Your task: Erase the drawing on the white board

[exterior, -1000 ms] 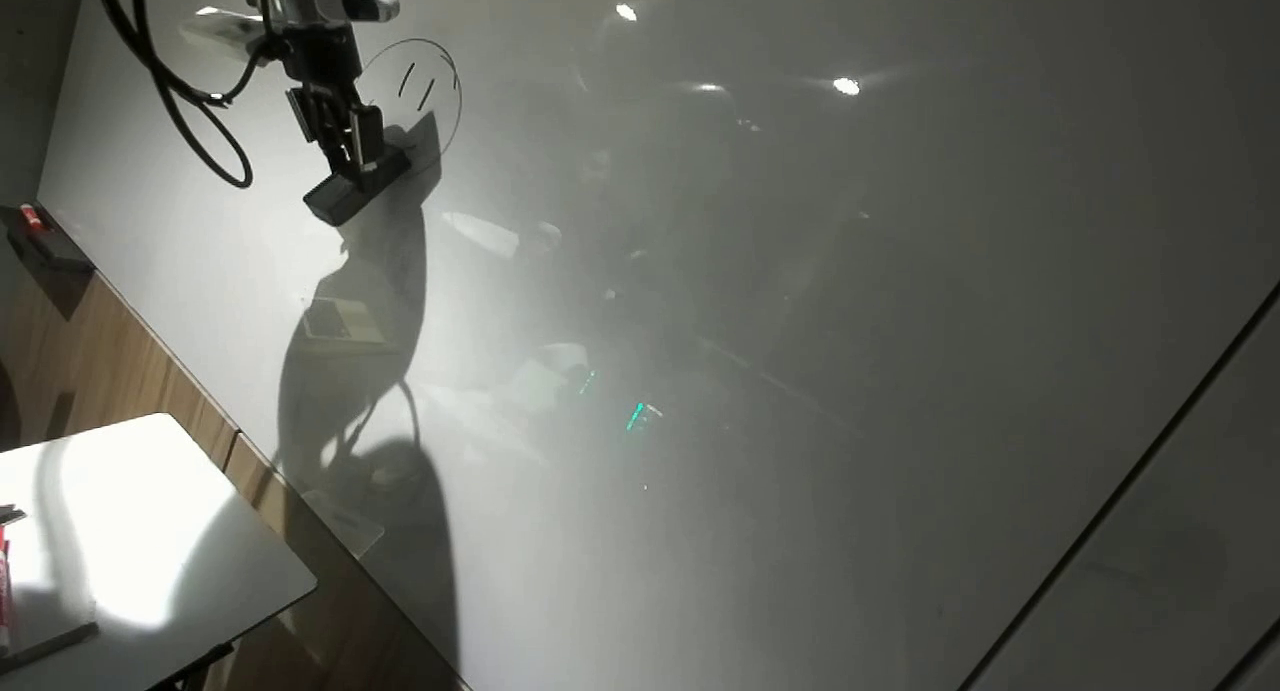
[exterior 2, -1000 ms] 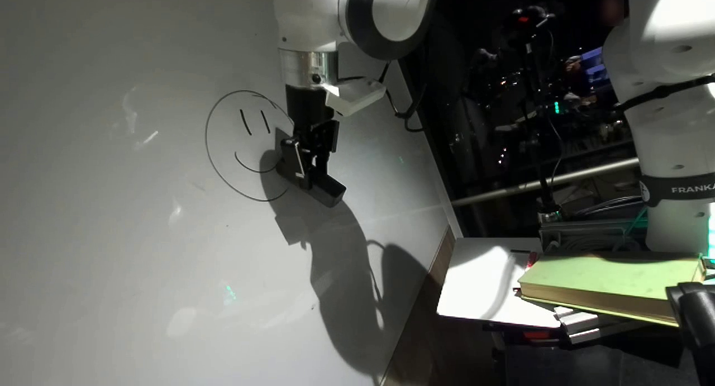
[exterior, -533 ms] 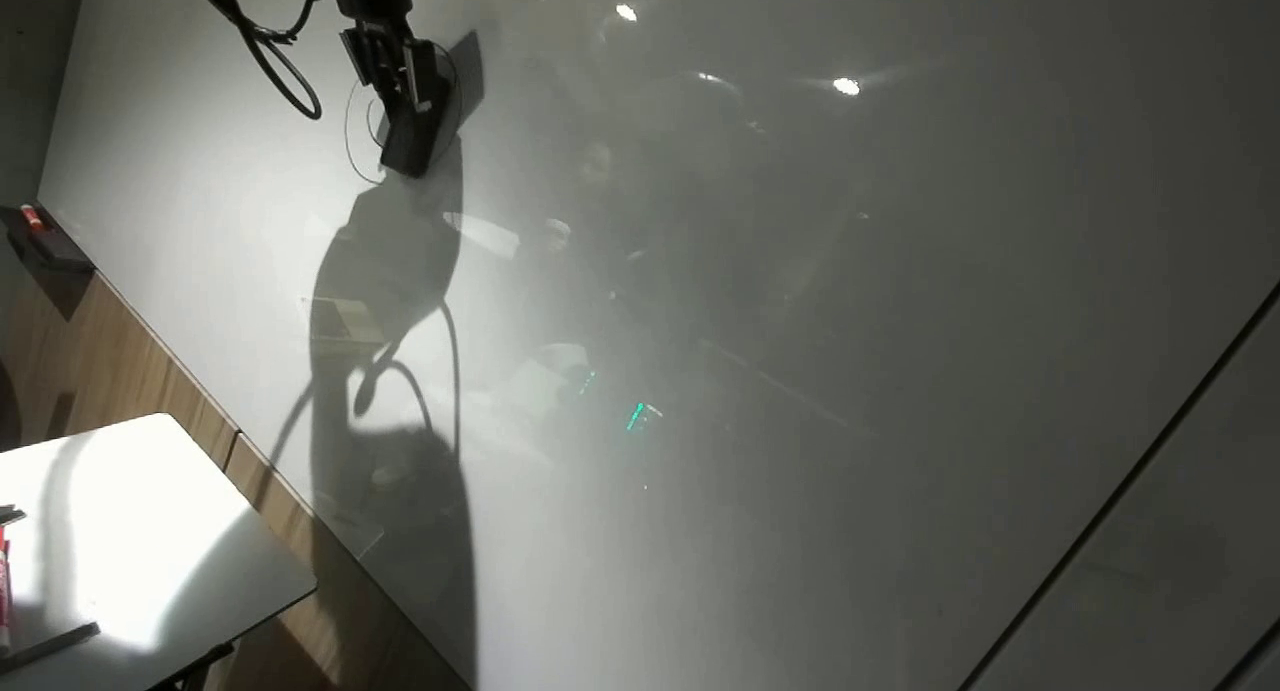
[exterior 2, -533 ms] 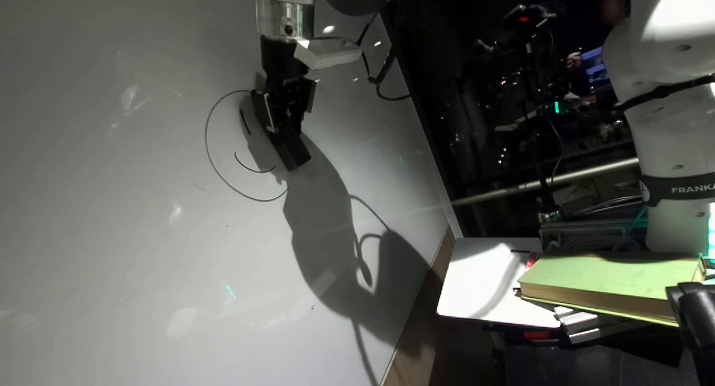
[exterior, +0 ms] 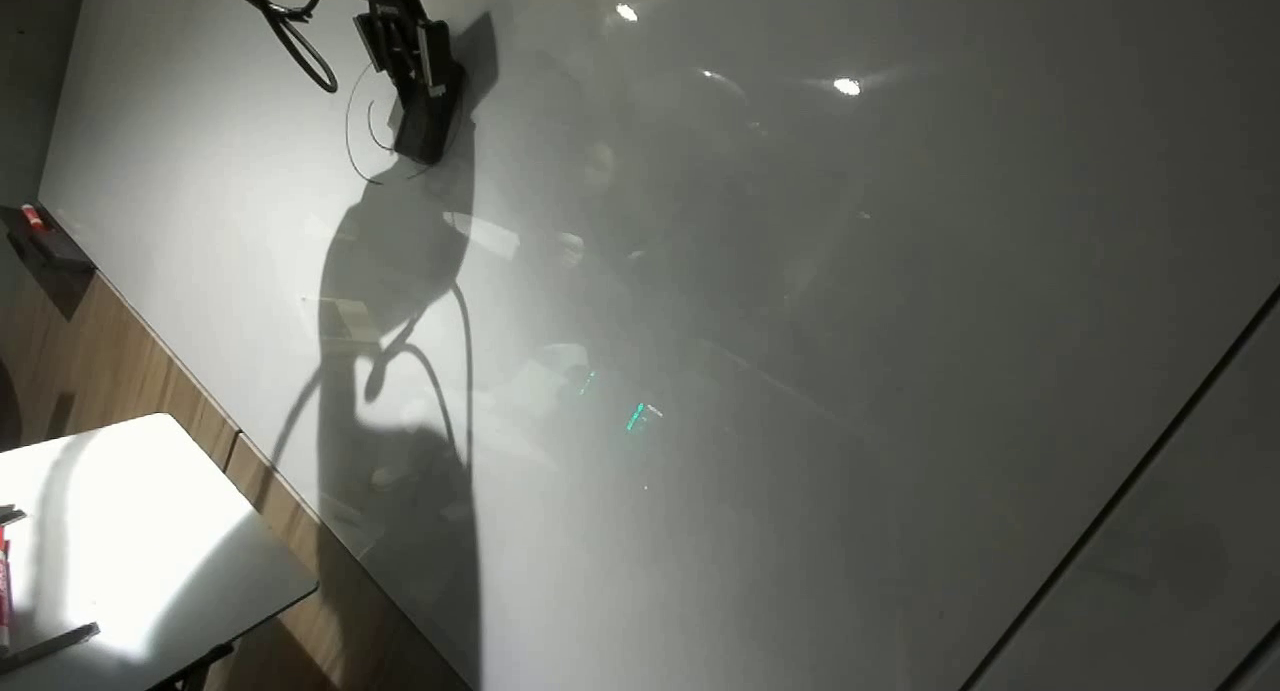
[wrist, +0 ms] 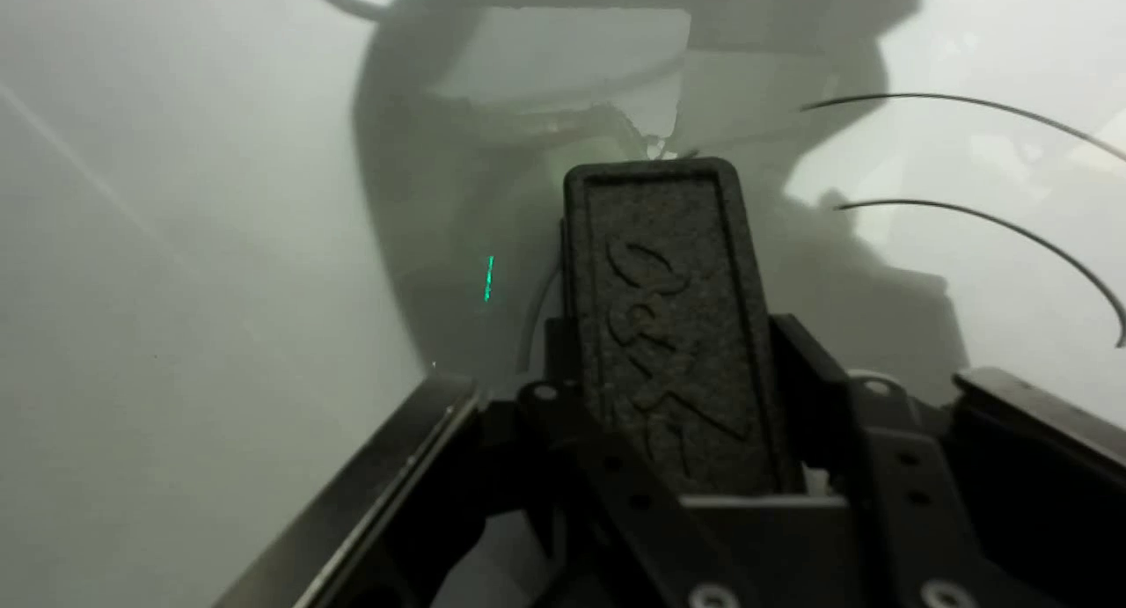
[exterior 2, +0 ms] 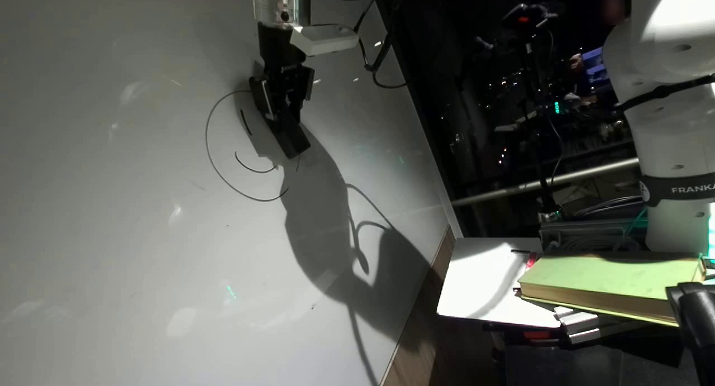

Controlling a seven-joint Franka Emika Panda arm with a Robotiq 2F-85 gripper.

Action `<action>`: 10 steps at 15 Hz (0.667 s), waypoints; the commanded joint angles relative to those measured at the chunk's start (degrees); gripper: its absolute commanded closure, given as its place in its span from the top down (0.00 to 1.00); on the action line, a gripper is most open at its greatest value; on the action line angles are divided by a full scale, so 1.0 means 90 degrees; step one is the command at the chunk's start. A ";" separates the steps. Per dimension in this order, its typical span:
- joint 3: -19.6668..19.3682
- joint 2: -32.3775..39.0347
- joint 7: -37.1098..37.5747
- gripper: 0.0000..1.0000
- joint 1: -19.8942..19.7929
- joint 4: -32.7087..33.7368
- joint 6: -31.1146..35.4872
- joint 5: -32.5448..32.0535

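My gripper (exterior: 425, 79) is shut on a dark grey block eraser (exterior: 428, 131), also seen in an exterior view (exterior 2: 291, 139). In the wrist view, the fingers (wrist: 682, 362) clasp both long sides of the eraser (wrist: 664, 265). The eraser is at the white board (exterior 2: 111, 235), over the right part of the drawing (exterior 2: 206, 143); I cannot tell how firmly it touches. The circle's left part, one eye and the mouth show. A gap is at the circle's lower right, with a short line piece below the eraser. The other eye is hidden or gone. The mouth line (wrist: 994, 216) shows in the wrist view.
A small white table (exterior: 220, 561) stands beside the board's lower edge. A thick green book (exterior 2: 609, 277) lies beside it, near the robot's base (exterior 2: 678, 218). A loose cable (exterior: 295, 51) hangs from the arm. A red marker (exterior: 33, 217) sits on a dark holder.
The gripper and eraser have moved up from the circle's lower right onto its right side, most of it in the first half second. One eye is no longer visible. A gap shows in the circle.
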 commanded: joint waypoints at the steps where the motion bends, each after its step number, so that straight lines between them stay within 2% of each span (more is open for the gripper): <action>1: -0.0274 0.0209 -0.0128 0.30 -0.0245 0.0309 0.0187 -0.0198; 5: -0.0311 0.0180 -0.0012 0.30 -0.0297 0.0142 0.0203 -0.0272; 6: -0.0610 0.0255 -0.0353 0.30 -0.0423 0.0060 0.0470 -0.0242; 10: -0.0932 0.0375 -0.0701 0.30 -0.0615 -0.0058 0.0557 -0.0239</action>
